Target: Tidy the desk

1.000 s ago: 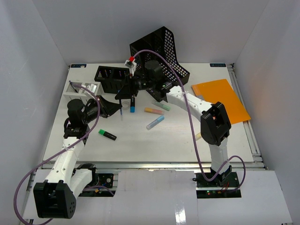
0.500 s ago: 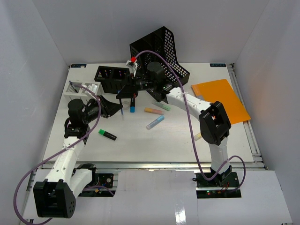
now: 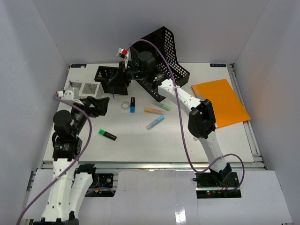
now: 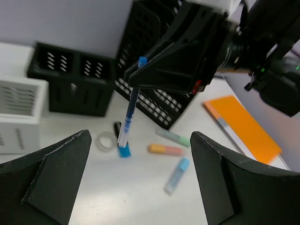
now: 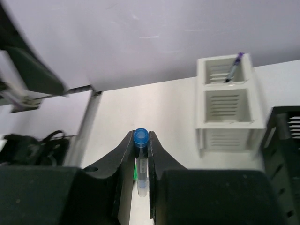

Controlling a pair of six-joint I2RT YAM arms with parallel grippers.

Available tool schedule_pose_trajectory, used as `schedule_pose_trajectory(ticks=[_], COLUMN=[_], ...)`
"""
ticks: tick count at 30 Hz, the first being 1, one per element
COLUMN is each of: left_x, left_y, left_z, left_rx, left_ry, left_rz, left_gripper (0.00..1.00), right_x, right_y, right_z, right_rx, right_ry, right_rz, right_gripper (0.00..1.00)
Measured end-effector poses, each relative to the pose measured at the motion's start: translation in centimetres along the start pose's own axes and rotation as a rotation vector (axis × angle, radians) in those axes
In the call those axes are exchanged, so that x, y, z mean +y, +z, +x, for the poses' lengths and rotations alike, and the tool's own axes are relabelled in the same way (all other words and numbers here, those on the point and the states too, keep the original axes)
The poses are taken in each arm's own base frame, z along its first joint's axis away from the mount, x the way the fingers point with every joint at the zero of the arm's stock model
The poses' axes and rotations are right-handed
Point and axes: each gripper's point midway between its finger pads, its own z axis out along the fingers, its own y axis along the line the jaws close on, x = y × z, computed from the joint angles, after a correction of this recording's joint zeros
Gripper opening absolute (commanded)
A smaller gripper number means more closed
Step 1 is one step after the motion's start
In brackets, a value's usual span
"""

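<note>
Currently the right tool is clamped on a blue pen, held near upright above the table. The left tool is spread and empty. The table, beneath both tools, is judged rigid and needs no grasp. The pen appears light, stiff and slick: grip mid-barrel.

matt white desk, black plastic mesh tray
</note>
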Motion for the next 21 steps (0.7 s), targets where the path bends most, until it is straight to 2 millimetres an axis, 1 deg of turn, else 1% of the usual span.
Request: schedule_pose_trajectory(ticks=[1,3,6,9,11,12,14,16,18,20,21], left_x=[0.2,0.5,1.5,3.0,4.0,4.5,5.3,6.0,6.5,6.4,6.1], left_y=[-0.7,-2.0,-3.2,-3.9,-4.3,-4.4,-4.5,-4.2,-3.2,-2.1,-1.4], left_z=[-1.1,-3.4,-5.8,-7.2,-7.7,-7.8,-7.7,-7.2,-6.3,-5.0,-4.2], left_rx=[-0.046,-0.13,-0.218,-0.266,-0.287,-0.293,-0.289,-0.266,-0.221,-0.158,-0.122], left_ry=[0.018,0.042,0.056,0.06,0.065,0.068,0.075,0.082,0.089,0.101,0.108], left_rz=[-0.03,-0.085,-0.179,-0.284,-0.345,-0.371,-0.416,-0.446,-0.447,-0.416,-0.382], left_gripper=[0.98,0.98,0.98,0.98,0.98,0.98,0.96,0.92,0.91,0.93,0.93], right_x=[-0.9,-2.1,-3.0,-3.2,-2.6,-2.3,-1.4,-0.7,-0.7,-1.5,-2.2], right_y=[0.6,1.6,3.5,6.4,8.7,9.6,11.3,12.3,12.3,11.5,10.8], right_z=[-0.3,-0.2,0.4,0.4,0.3,0.3,1.1,2.0,2.9,3.5,3.7], right_rx=[-0.015,-0.04,-0.078,-0.151,-0.211,-0.236,-0.26,-0.271,-0.262,-0.246,-0.236], right_ry=[-0.028,-0.069,-0.125,-0.224,-0.293,-0.317,-0.34,-0.35,-0.349,-0.337,-0.327], right_rz=[0.013,0.034,0.065,0.105,0.121,0.128,0.13,0.134,0.144,0.166,0.178], right_gripper=[0.08,0.08,0.08,0.08,0.08,0.08,0.08,0.08,0.08,0.08,0.08])
